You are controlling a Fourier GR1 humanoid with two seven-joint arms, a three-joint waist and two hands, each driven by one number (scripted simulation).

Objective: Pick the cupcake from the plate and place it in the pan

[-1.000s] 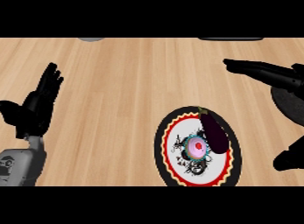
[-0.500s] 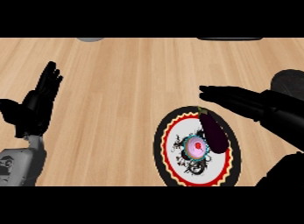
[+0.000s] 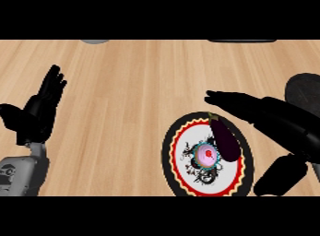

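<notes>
On plate (image 3: pixel 175 156): pink cupcake (image 3: pixel 208 155), red centre, beside dark eggplant (image 3: pixel 225 137); right robot hand (image 3: pixel 261 112) outstretched above; left robot hand (image 3: pixel 36 113) spread.

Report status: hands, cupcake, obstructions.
Left robot hand open, resting at left. Right robot hand open above plate rim. Cupcake on plate, ungrasped. Eggplant beside it, nearer the hand.

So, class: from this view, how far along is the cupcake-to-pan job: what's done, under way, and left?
Done: nothing yet; the cupcake sits on the plate beside a dark aubergine. In hand: the right hand hovers open over the plate's upper right, holding nothing. Left: grasp the cupcake, lift it, set it in the pan at the right edge. The left hand rests open at the left.
</notes>
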